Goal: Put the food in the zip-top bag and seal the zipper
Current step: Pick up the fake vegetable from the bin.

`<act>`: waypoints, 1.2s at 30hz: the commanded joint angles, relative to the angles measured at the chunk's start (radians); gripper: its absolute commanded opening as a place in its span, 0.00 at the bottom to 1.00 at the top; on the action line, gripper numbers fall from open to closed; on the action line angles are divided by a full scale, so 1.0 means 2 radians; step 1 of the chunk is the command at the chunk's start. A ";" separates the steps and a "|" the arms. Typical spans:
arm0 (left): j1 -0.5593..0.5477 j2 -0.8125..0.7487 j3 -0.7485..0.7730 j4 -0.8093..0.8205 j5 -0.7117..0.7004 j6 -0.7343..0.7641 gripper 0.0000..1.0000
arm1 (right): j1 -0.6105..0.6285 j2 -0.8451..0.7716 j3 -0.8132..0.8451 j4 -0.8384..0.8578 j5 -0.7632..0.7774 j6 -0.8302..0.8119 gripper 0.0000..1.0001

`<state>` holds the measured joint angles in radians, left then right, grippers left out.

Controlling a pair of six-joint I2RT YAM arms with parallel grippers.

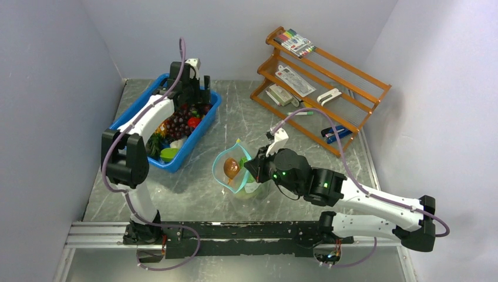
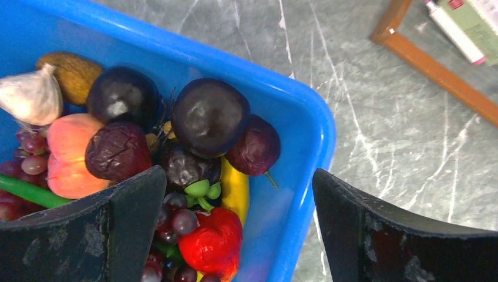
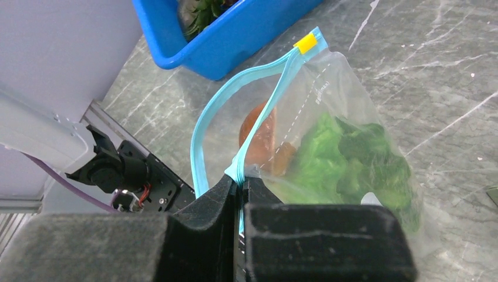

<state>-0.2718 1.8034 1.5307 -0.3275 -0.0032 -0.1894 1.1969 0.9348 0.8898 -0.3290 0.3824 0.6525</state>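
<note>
The zip-top bag (image 1: 238, 176) stands mouth-up in the middle of the table, and green lettuce (image 3: 340, 158) and a brown round fruit (image 3: 258, 135) show through its clear plastic (image 3: 352, 106). My right gripper (image 3: 241, 179) is shut on the middle of the right lip of the teal zipper (image 3: 197, 147). The zipper's mouth gapes open up to the yellow tip (image 3: 306, 43). My left gripper (image 2: 238, 194) hangs open over the far right corner of the blue bin (image 2: 305, 117), holding nothing. Below it lie more food: dark plums (image 2: 208, 114), a red pepper (image 2: 211, 241), grapes (image 2: 176, 220) and a peach (image 2: 67, 153).
The blue bin (image 1: 202, 126) sits at the back left, close to the left wall. An orange wooden rack (image 1: 329, 88) with markers and white packs stands at the back right. The bag's mouth is a hand's width from the bin's near corner.
</note>
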 commanded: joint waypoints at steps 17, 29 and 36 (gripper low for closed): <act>0.022 0.095 0.041 0.050 -0.007 0.050 0.82 | -0.002 0.002 0.019 0.008 0.039 -0.037 0.00; 0.025 0.119 0.054 0.070 0.023 0.053 0.76 | -0.002 0.025 0.028 0.012 0.046 -0.050 0.00; 0.025 0.124 0.059 0.060 0.035 0.053 0.66 | -0.002 0.023 0.027 0.017 0.041 -0.049 0.00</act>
<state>-0.2306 2.0277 1.5982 -0.2287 0.0238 -0.0937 1.1969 0.9863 0.9165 -0.3363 0.4492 0.5648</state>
